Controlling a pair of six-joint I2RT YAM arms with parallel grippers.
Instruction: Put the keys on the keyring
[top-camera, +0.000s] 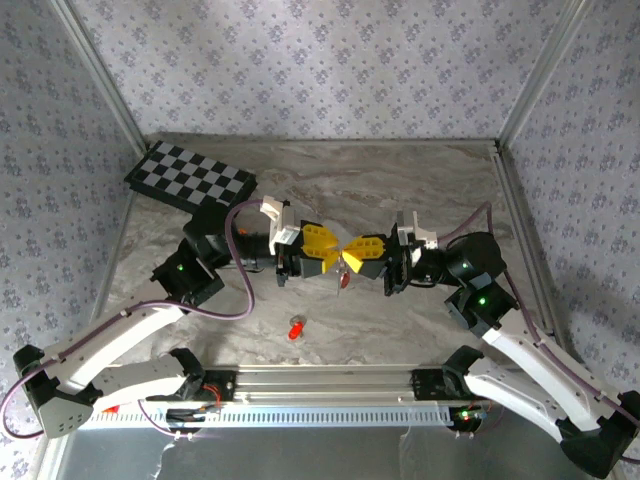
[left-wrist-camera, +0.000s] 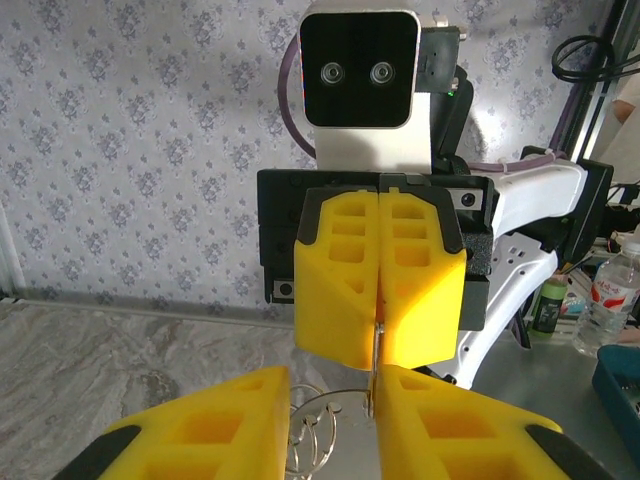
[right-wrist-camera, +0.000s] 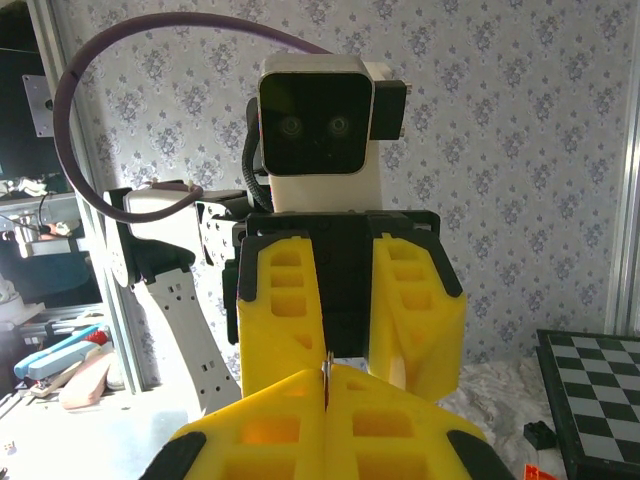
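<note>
Pinching the thin silvery keyring (left-wrist-camera: 318, 422), right gripper (left-wrist-camera: 378, 350) clamped tight; left gripper (left-wrist-camera: 335, 400) narrowly parted, blocky yellow fingers (left-wrist-camera: 205, 430) flanking the loop.

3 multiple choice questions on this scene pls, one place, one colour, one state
1. Where is the loose red key? A on the checkerboard; B on the table; C in a hand.
2. What colour are the hands' fingers? A yellow; B blue; C black.
3. The right hand is: A wide open; B holding a bottle; C shut on a thin metal piece.
Answers: 1 B, it lies alone on the marble; 2 A, seen in both wrist views; 3 C, fingers closed with metal between.
</note>
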